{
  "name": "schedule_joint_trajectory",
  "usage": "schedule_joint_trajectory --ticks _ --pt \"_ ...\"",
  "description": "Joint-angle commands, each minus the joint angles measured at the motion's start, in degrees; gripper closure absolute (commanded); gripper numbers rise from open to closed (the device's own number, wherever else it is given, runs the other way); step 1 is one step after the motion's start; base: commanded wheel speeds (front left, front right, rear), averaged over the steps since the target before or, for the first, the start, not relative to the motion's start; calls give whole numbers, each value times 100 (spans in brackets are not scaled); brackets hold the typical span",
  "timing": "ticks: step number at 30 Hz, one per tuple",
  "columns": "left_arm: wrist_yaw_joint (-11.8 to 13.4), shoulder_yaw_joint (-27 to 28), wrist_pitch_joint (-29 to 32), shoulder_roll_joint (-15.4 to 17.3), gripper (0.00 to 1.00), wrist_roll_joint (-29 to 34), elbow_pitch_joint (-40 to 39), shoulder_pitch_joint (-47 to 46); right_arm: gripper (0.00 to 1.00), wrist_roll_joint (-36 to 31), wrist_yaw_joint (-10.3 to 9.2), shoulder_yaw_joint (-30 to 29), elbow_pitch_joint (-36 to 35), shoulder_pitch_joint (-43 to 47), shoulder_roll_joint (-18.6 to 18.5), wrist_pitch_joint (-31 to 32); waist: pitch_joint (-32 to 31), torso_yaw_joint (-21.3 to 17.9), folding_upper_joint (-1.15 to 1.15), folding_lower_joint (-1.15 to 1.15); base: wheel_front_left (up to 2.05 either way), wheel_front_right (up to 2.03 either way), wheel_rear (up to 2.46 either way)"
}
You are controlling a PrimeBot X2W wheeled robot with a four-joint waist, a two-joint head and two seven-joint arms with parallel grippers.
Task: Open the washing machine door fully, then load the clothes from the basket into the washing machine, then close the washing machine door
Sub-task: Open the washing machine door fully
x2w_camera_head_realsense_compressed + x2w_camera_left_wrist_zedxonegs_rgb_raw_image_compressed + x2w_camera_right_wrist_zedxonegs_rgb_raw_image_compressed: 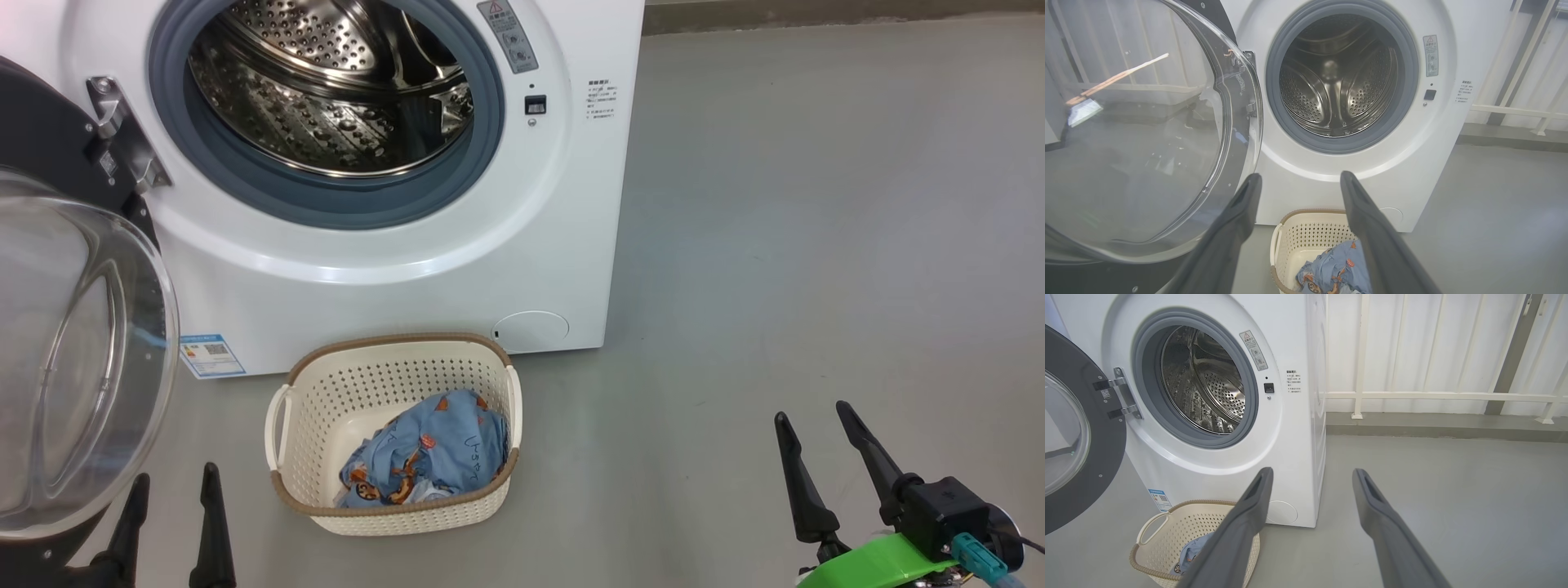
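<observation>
Clothes (pixel 437 453) lie in the basket (pixel 384 380) before the washing machine (pixel 571 204), its door (pixel 73 367) swung wide; left gripper (pixel 176 474) and right gripper (pixel 812 411) both hover open-jawed, empty.

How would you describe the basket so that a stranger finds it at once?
Find the white washing machine. On the grey floor before it sits the basket: cream perforated plastic, brown rim, holding blue printed clothes.

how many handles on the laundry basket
2. On the basket, the left handle sits on the short side nearer the robot's left, and the right handle on the opposite short side. Both are in plain sight; none seems hidden.
</observation>
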Motion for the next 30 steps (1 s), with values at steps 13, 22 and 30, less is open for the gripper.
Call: schedule_joint_trajectory --ticks 13,22,30 --pt "-14 113 -36 70 0 24 -186 -106 0 12 9 150 -71 -120 -17 -27 6 -1 0 0 0 0 0" --pt "-14 87 -36 65 0 8 -186 -92 0 16 9 157 -98 -130 -17 -27 -22 23 0 0 0 0 0" --pt "-14 78 -36 80 0 6 -222 -37 0 10 9 199 -95 -122 -17 -27 -43 -17 0 0 0 0 0"
